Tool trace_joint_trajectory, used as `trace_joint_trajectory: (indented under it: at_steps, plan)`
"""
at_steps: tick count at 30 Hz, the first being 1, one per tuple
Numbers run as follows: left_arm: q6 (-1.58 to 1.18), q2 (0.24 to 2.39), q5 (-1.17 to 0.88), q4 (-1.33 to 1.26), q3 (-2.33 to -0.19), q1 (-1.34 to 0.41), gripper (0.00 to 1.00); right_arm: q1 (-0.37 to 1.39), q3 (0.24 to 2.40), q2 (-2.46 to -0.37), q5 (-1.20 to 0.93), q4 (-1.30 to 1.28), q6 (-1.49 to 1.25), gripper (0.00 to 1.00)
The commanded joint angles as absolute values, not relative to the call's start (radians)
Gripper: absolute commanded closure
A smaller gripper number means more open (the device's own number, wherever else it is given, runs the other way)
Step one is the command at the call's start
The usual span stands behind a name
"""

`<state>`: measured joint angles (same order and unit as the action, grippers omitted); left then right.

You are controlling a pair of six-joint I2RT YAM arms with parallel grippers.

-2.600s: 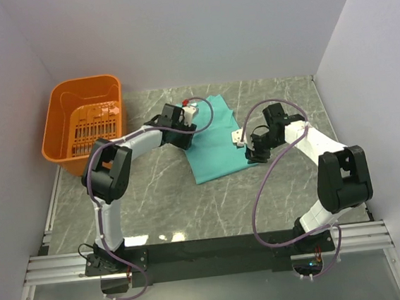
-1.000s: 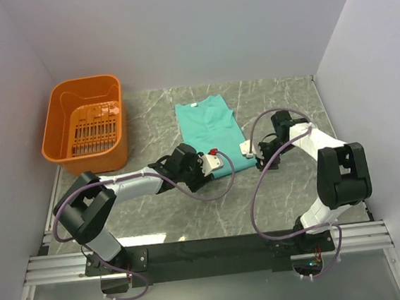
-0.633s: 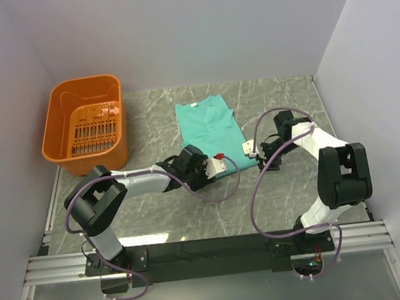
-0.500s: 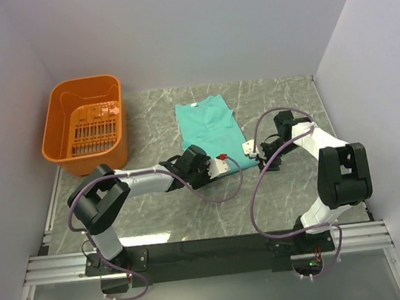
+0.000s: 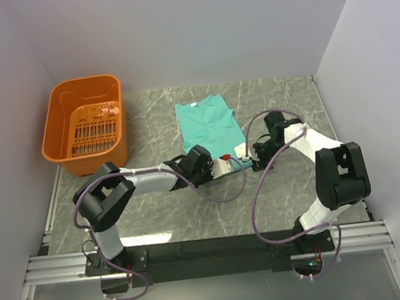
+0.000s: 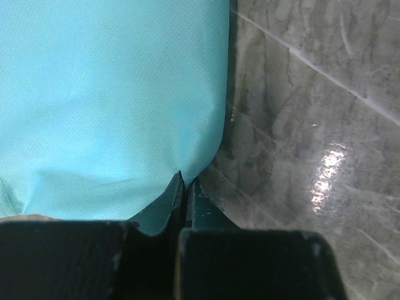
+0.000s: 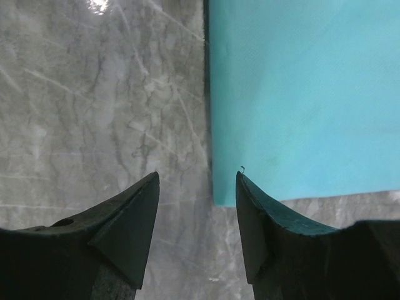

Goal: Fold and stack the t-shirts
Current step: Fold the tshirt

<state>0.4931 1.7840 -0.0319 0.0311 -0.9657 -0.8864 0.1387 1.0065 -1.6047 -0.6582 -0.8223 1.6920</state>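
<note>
at the near end of the cloth, the left gripper [image 6: 182, 187] has its two dark fingers pressed together on a corner of the plain teal-green cotton t-shirt [image 6: 106, 94], and the thin fabric puckers into a little peak where they bite. the right gripper [image 7: 195, 185] is spread apart at the other near corner, one finger above the cloth and the other above the grey marbled table top [image 7: 94, 100], with nothing held between them. i can't tell whether its tips touch the surface. from above, the shirt lies as a long narrow folded strip mid-table, white neck label at the far end and hem end by the two grippers, well apart from the orange plastic basket [image 5: 86, 81] at the far left.

my worry is the uneven hold. only one corner is caught, so if the left arm carries the hem toward the collar before the right one has closed, the strip would likely swing and twist, and the lengthwise fold could fall open. the left pinch also looks shallow, right at the corner's tip, so soft fabric could slip out mid-carry. the right fingers straddle the side edge, and closing there might catch only the top layer, or nothing, leaving the rest dragging on the stone.
</note>
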Motion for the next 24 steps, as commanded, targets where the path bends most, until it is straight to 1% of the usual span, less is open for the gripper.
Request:
trace_joint_trajectory:
  at_steps: [1, 7, 15, 24]
  plan:
    - [0.469, 1.783, -0.123, 0.155, -0.973, -0.891, 0.99, 0.178, 0.994, -1.589, -0.618, -0.738, 1.658, 0.41]
    - [0.476, 1.761, -0.158, 0.170, -0.965, -0.890, 0.99, 0.193, 1.040, -1.643, -0.588, -0.729, 1.621, 0.41]
    - [0.488, 1.744, -0.182, 0.161, -0.953, -0.882, 0.99, 0.221, 1.037, -1.678, -0.499, -0.706, 1.596, 0.41]
    - [0.476, 1.735, -0.204, 0.156, -0.959, -0.868, 0.99, 0.255, 1.051, -1.713, -0.446, -0.703, 1.565, 0.41]
